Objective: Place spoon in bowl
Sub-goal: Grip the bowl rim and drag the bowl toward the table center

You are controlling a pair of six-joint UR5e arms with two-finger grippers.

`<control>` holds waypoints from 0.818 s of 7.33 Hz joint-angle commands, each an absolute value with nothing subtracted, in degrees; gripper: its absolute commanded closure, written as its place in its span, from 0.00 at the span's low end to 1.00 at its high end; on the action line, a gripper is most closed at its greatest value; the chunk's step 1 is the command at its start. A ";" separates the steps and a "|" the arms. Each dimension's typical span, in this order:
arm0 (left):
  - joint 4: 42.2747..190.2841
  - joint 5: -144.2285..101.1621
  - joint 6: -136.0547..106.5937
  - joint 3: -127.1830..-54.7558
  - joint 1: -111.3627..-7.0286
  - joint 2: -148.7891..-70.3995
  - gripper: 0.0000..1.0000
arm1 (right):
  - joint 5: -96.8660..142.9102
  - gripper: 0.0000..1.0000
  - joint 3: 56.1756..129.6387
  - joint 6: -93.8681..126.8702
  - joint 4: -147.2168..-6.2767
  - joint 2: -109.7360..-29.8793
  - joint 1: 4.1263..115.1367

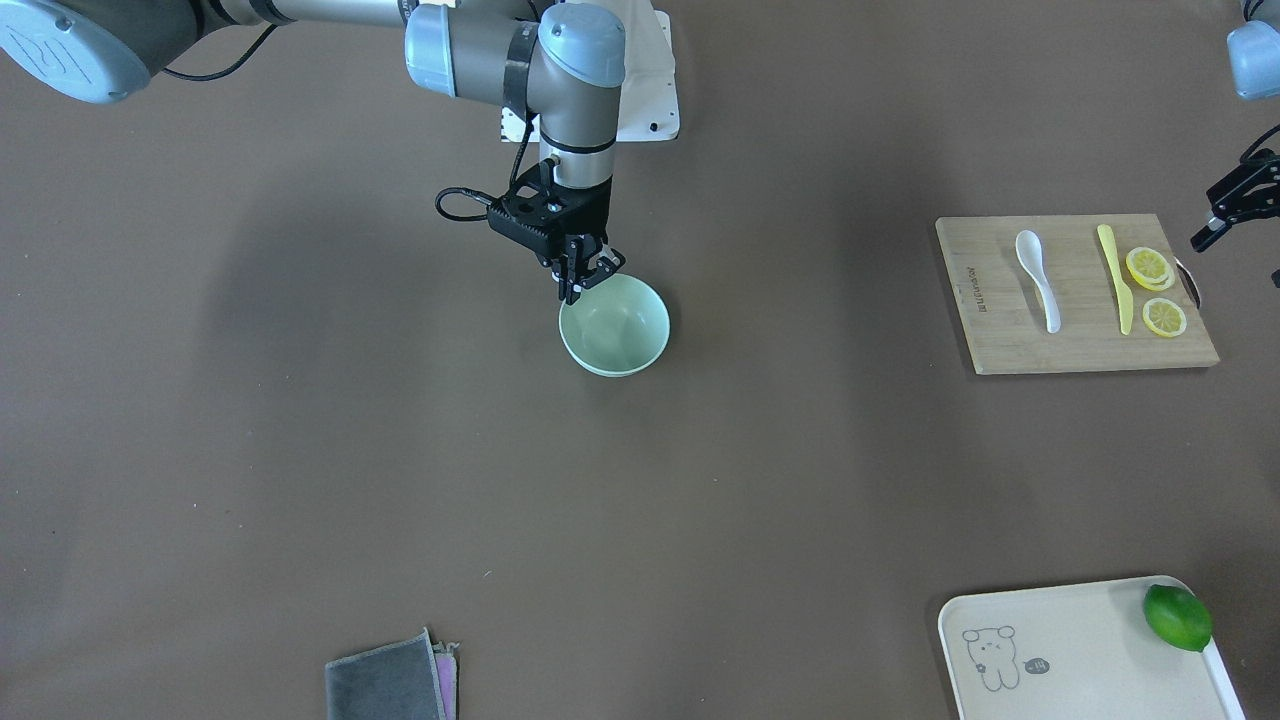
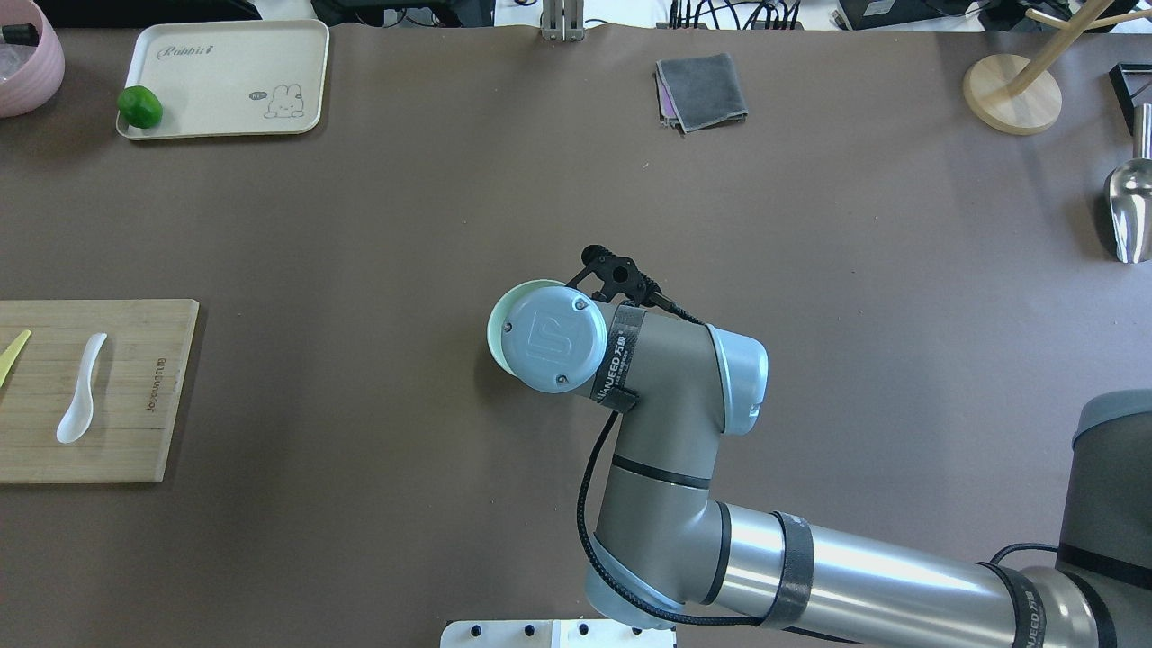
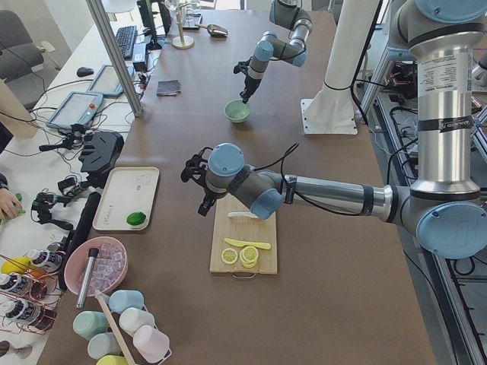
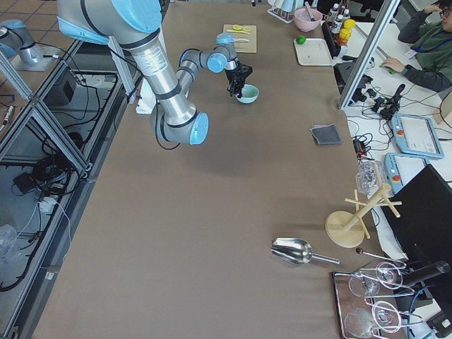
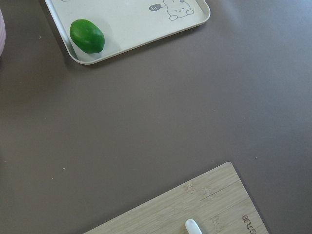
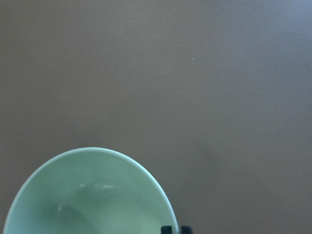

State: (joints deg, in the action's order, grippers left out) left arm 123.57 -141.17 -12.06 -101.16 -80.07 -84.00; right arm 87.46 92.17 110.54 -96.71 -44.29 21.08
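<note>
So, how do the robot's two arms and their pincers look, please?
Both arms, the right arm and the left arm, are silver-grey tubes with rounded pale blue joint caps; one cap bears an embossed logo. Black straps with pale lettering hold a black cable along the right arm. The right pincer and left pincer are black and angular.
</note>
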 commanded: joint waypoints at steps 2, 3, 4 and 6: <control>123.57 -141.07 -15.70 -100.81 -79.37 -84.02 0.02 | 87.19 0.00 93.68 106.38 -96.77 -44.12 22.75; 125.05 -140.72 -22.69 -100.90 -77.63 -84.11 0.02 | 89.19 0.00 98.30 103.04 -97.46 -44.99 25.37; 127.50 -139.76 -31.12 -100.90 -74.91 -84.02 0.02 | 94.78 0.00 102.35 98.05 -100.08 -46.22 30.01; 133.55 -132.67 -43.00 -101.25 -67.10 -81.23 0.02 | 104.98 0.00 111.05 79.39 -99.85 -56.80 41.60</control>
State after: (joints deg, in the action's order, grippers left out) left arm 129.27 -136.94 -34.95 -101.01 -72.02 -83.12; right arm 98.77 105.47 91.23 -99.77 -50.22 34.45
